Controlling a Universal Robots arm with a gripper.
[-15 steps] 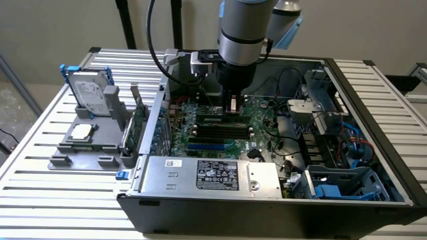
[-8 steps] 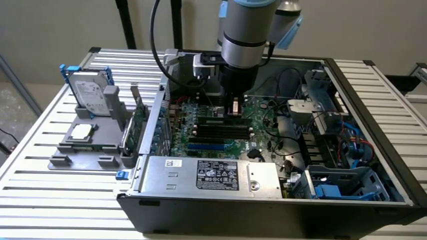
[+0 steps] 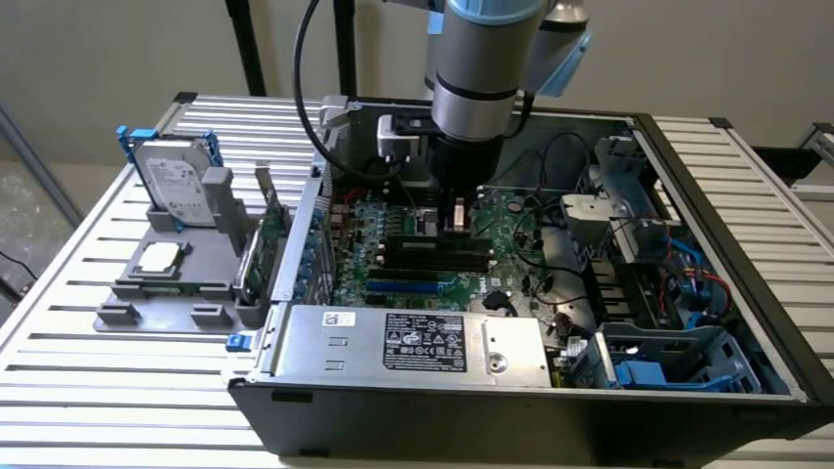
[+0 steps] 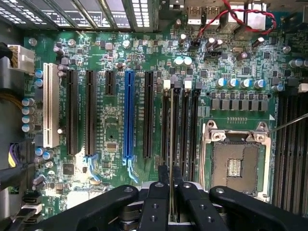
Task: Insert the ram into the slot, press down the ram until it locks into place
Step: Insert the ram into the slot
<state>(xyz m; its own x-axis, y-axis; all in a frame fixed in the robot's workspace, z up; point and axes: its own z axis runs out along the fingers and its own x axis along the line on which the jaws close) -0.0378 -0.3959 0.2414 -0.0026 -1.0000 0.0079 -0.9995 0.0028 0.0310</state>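
The black two-fingered gripper [image 4: 171,182] was clamped on the long thin green ram stick [image 4: 172,130]. It held the stick edge-on to line up with the narrow black plastic memory slot [image 4: 165,137], near the long blue plastic slot [image 4: 128,115]. Seating appeared incomplete.

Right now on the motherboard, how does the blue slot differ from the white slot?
The blue slot is narrow and sits mid-board between black slots; the white slot is wider and sits near the edge of the motherboard, beside capacitors. The blue slot ends in a light-blue latch; the white slot shows none. The blue slot lies closer to the ram held in the gripper. Both are empty and run parallel.
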